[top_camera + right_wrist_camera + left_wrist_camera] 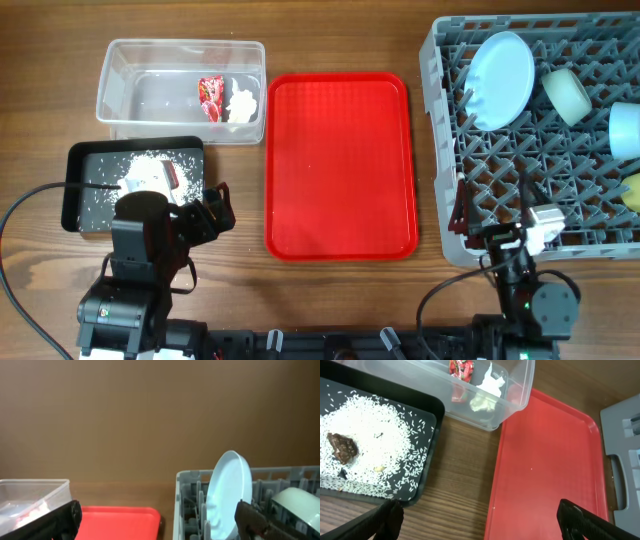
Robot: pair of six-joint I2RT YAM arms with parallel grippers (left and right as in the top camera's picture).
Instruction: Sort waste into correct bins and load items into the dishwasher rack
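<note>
The sorting was judged all but finished. Both the left tool (pixel 480 525) and the right tool (pixel 157 522) were seen released, jaws spread wide with nothing between them.

Ahead of the left tool, the snack wrapper (pixel 461 369) and the tissue (pixel 487 390) were found lying side by side in the clear tub (pixel 520 390). Ahead and to its left, the food scraps (pixel 365 440) were spread over the black tray (pixel 432 415).

Ahead of the right tool, the plate (pixel 227 495) was stood on edge in the rack (pixel 187 505). The pale green bowl (pixel 567 95), light blue bowl (pixel 626 130) and yellow cup (pixel 633 192) were seen loaded further along. The red tray (pixel 340 165) between the tools was bare.

The fork and spoon could not be made out, so only those were left unconfirmed.
</note>
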